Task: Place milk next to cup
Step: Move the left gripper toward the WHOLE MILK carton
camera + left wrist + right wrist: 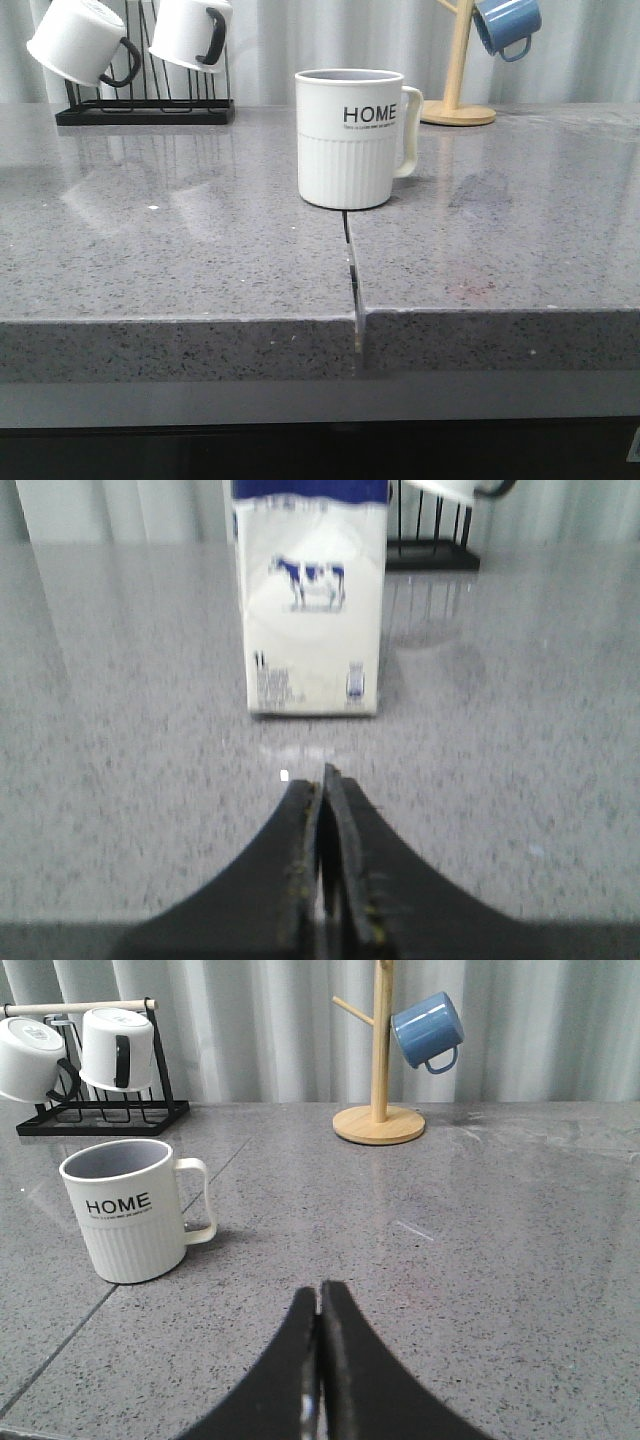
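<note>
At bottom centre of the L wrist view, my left end effector [322,780] has its fingers pressed together, holding nothing, w/ grey worktop [120,780] under it. Just beyond, upper centre of frame, the milk [310,600] stands upright, cow pic facing me, apart from the fingertips. Bottom centre of the R wrist view, my right end effector [320,1295] is likewise closed and empty. Left of frame, mid-height, the cup [128,1210] sits upright, handle toward frame right. Farther back: black rack [100,1110] w/ white mugs [118,1048] upper left, wooden stand [378,1120] w/ blue mug [428,1030] upper centre. Front view: cup centre frame, no milk visible there.
</note>
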`<state>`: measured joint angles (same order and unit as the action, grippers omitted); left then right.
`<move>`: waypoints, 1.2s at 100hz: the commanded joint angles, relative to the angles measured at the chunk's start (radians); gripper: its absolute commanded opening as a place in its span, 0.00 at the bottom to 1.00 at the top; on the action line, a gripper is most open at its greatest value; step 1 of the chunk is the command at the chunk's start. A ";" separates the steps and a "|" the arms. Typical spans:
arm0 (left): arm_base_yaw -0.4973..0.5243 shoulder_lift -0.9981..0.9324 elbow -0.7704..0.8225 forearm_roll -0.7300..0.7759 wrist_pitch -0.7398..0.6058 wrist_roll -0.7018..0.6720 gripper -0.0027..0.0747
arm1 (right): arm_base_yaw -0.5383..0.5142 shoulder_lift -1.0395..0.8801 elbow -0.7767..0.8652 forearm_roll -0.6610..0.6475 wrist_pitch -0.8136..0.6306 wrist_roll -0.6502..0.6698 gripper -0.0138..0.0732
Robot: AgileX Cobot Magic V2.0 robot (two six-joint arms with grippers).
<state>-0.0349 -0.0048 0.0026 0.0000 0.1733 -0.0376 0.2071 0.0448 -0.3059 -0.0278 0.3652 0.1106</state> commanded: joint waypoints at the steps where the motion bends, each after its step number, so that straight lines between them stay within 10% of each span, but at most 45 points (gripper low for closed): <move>1: -0.008 -0.032 0.042 0.000 -0.163 -0.009 0.01 | -0.005 0.008 -0.022 0.000 -0.074 -0.005 0.08; 35: -0.015 0.019 0.024 -0.130 -0.340 -0.027 0.06 | -0.005 0.008 -0.022 0.000 -0.074 -0.005 0.08; 47: -0.022 0.066 -0.018 -0.140 -0.302 -0.026 0.32 | -0.005 0.008 -0.022 0.000 -0.074 -0.005 0.08; 65: -0.022 0.126 -0.025 -0.102 -0.312 -0.026 0.97 | -0.005 0.008 -0.022 0.000 -0.074 -0.005 0.08; 102: -0.022 0.349 -0.121 0.098 -0.357 -0.024 0.85 | -0.005 0.008 -0.022 0.000 -0.074 -0.005 0.08; 120: -0.022 0.570 -0.134 0.008 -0.591 -0.024 0.85 | -0.005 0.008 -0.022 0.000 -0.074 -0.005 0.08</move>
<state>-0.0508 0.4613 -0.0911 0.0783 -0.2321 -0.0553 0.2071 0.0448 -0.3059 -0.0278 0.3652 0.1106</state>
